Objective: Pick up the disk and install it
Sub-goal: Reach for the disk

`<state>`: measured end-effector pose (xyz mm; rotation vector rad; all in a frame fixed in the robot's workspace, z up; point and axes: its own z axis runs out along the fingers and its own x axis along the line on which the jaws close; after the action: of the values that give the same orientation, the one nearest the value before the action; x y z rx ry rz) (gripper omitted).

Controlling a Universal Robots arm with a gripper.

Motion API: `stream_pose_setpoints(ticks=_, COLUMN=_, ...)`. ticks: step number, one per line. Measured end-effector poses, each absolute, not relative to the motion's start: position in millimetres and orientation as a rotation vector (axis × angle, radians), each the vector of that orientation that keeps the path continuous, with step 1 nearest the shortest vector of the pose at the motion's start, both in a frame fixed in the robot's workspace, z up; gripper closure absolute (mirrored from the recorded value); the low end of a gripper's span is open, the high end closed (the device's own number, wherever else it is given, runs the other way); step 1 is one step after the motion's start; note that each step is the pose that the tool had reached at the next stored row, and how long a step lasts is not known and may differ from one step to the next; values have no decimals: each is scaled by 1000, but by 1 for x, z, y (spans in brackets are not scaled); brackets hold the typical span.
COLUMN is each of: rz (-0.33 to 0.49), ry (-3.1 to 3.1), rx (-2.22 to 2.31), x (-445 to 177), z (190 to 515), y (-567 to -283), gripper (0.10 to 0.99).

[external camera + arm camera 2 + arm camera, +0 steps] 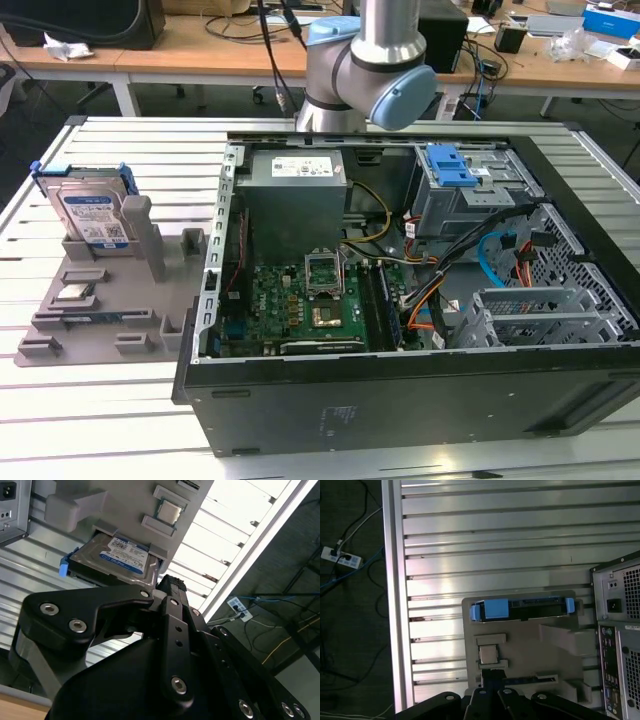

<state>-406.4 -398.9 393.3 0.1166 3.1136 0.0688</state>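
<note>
Disk (95, 215) stood on edge in a slot of the grey holder tray (100, 325), on the exterior view's left of the open computer case (400, 405). A grey post (140, 235) rose just beside it, and a small silver chip (75, 293) lay on the same tray. In the second wrist view the gripper (170, 585) hung apart from the disk. It was shut, with nothing in it.

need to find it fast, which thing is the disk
Find the open case; on the exterior view's left of it lies a grey tray. The disk stands on edge at its far end, a silver slab in a blue bracket, unlike the small square chip.
</note>
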Motion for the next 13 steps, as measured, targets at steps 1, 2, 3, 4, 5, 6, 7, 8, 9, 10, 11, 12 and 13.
stream_pose_setpoints(ticks=1, rz=69, ry=3114, rx=116, x=-408, z=393, y=-399, gripper=980)
stream_pose_setpoints(ticks=2, rz=69, ry=3114, rx=117, x=-410, z=393, y=-399, gripper=980)
stream_pose_setpoints(ticks=3, rz=69, ry=3114, rx=117, x=-412, z=393, y=-399, gripper=980)
stream_pose_setpoints(ticks=4, rz=69, ry=3114, rx=117, x=-414, z=393, y=-399, gripper=980)
stream_pose_setpoints(ticks=5, rz=69, ry=3114, rx=117, x=-416, z=393, y=-399, gripper=980)
stream_pose_setpoints(ticks=6, rz=69, ry=3114, rx=117, x=-417, z=393, y=-399, gripper=980)
stream_pose_setpoints(ticks=7, rz=69, ry=3114, rx=117, x=-419, z=393, y=-399, gripper=980)
stream_pose_setpoints(ticks=8, rz=69, ry=3114, rx=117, x=-422, z=393, y=-399, gripper=980)
stream_pose_setpoints(ticks=9, rz=69, ry=3114, rx=116, x=-422, z=393, y=-399, gripper=980)
stream_pose_setpoints(ticks=10, rz=69, ry=3114, rx=116, x=-422, z=393, y=-399, gripper=980)
stream_pose_setpoints(ticks=11, rz=69, ry=3114, rx=116, x=-422, z=393, y=-399, gripper=980)
stream_pose_setpoints(ticks=12, rz=69, ry=3114, rx=117, x=-422, z=393, y=-399, gripper=980)
stream_pose_setpoints(ticks=13, rz=69, ry=3114, rx=117, x=-422, z=393, y=-399, gripper=980)
